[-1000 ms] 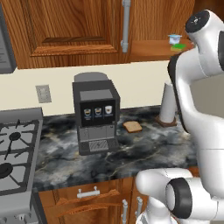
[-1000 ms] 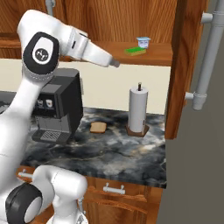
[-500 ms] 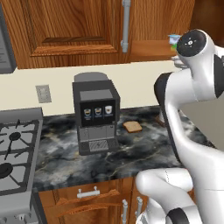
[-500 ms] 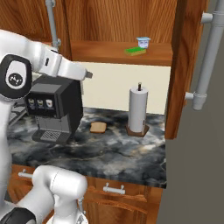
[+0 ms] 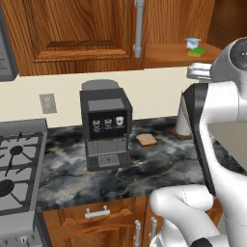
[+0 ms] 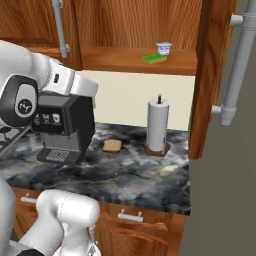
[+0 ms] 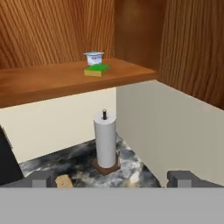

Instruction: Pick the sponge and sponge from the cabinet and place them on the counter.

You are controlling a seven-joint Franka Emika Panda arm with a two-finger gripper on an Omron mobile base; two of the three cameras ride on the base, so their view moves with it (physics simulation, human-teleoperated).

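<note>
The claw (image 7: 112, 179) stands spread wide and empty, its two dark finger tips (image 7: 40, 179) rising at the lower left and lower right of the hand view, well apart from everything on the shelf. Between them, lower centre of that view, a white paper towel roll (image 7: 105, 140) stands upright on its brown base on the dark marbled table (image 7: 78, 162), with a tan bread slice (image 7: 64, 180) lying near the left tip. Above, in the upper centre, a green-topped sponge (image 7: 97, 70) lies flat on the wooden shelf (image 7: 52, 81) of the open cabinet (image 7: 192, 48), just in front of a small white-and-blue cup (image 7: 94, 57); whether a second sponge lies beneath it cannot be told. In the left base view, a black coffee machine (image 5: 105, 126) sits centre frame on the table, beside a grey stove (image 5: 17, 169) at left.
</note>
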